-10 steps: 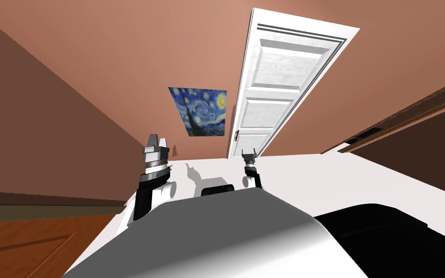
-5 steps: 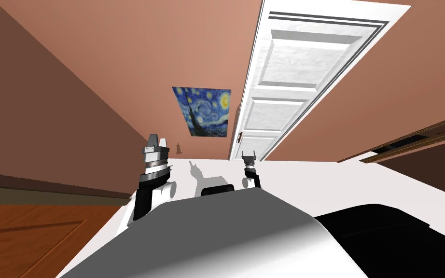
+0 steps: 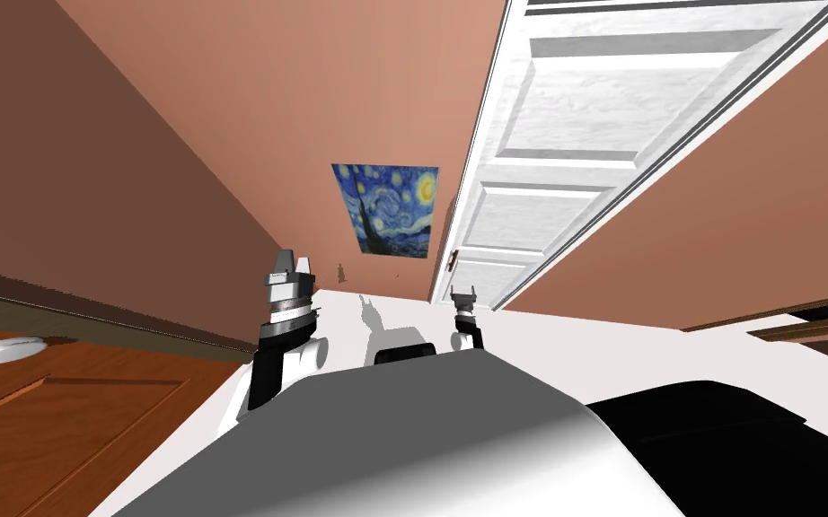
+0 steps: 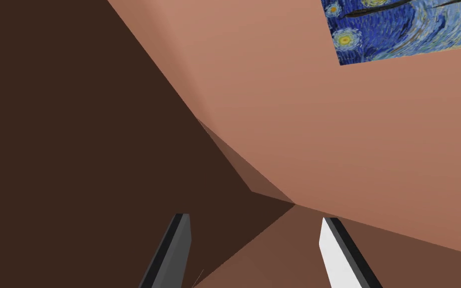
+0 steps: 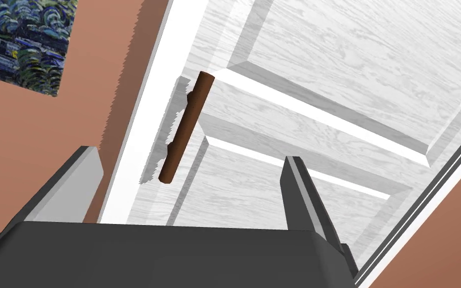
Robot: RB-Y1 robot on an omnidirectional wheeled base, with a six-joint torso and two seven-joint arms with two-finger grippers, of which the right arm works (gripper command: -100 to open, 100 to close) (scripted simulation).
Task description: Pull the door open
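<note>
Got the right gripper (image 5: 189, 155) spread wide and holding nothing, lined up on a brown round-bar handle (image 5: 187, 127) just ahead, not touching, near the edge of the white wood-grain panelled door (image 5: 324, 75). Can make out the bar's two stubs from the wrist; from the head it's just a dark speck, plus a swirly blue-and-yellow painting (image 3: 388, 208) beside the door. Same deal with the left gripper (image 3: 293, 265): raised alongside, wide, empty.

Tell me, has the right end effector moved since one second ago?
Yes. The right end effector has come closer to the brown handle on the white door, carried by the robot's own advance; the painting has stayed about the same size.
</note>
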